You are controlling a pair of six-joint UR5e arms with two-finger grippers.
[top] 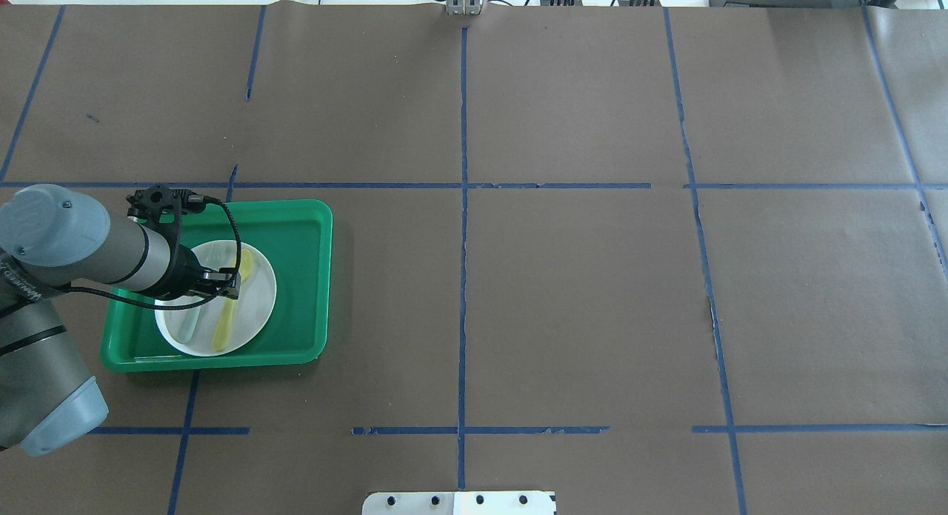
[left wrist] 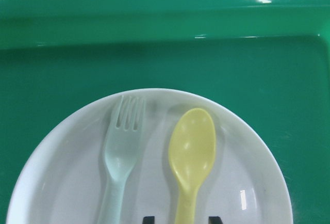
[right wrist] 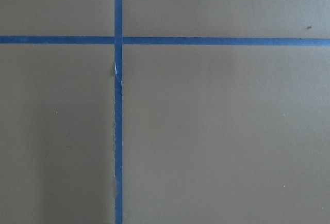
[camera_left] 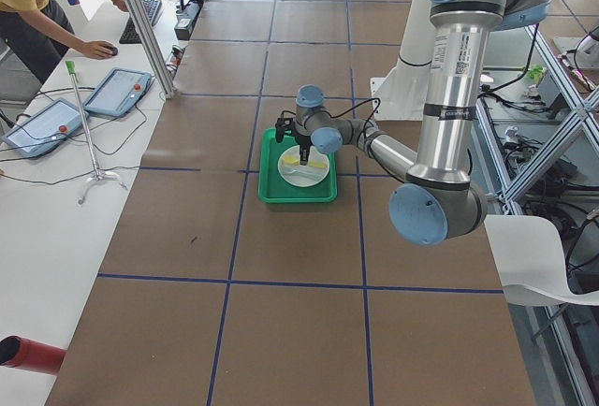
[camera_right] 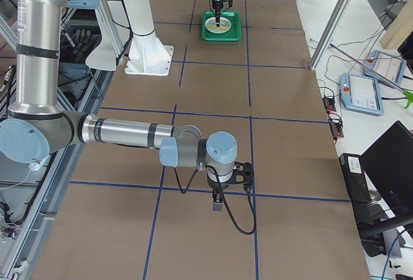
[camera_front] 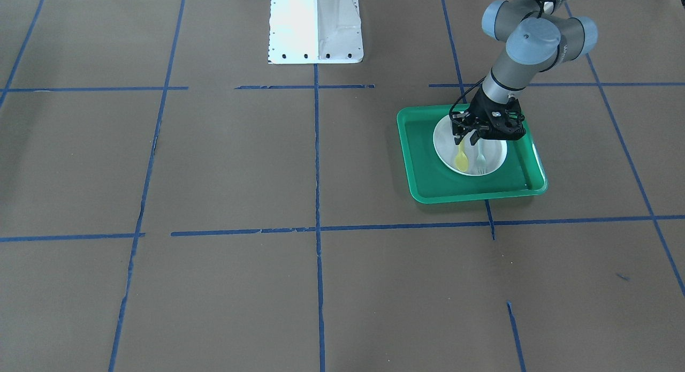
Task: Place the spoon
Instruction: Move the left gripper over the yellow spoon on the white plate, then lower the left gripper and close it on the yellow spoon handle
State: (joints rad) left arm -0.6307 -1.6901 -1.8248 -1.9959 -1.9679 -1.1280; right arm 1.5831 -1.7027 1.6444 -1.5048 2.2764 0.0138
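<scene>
The yellow spoon [left wrist: 192, 146] lies flat on the white plate [left wrist: 247, 182], bowl towards the tray's far wall, beside a pale grey-green fork [left wrist: 122, 146]. The plate sits in the green tray [left wrist: 77, 64]. My left gripper [camera_front: 467, 141] is down over the plate [camera_front: 495, 152], open, with a fingertip on either side of the spoon's handle [camera_front: 461, 159]; a gap shows between pads and handle in the left wrist view. From overhead the gripper [top: 231, 287] covers the spoon's middle [top: 222, 326]. My right gripper [camera_right: 218, 204] hovers over bare table far away; I cannot tell whether it is open.
The green tray [top: 296, 278] stands on the brown, blue-taped table on my left side. The fork [top: 189, 326] lies close beside the spoon. The white robot base [camera_front: 316, 24] is at the table's edge. An operator stands beyond the table's left end [camera_left: 37, 4].
</scene>
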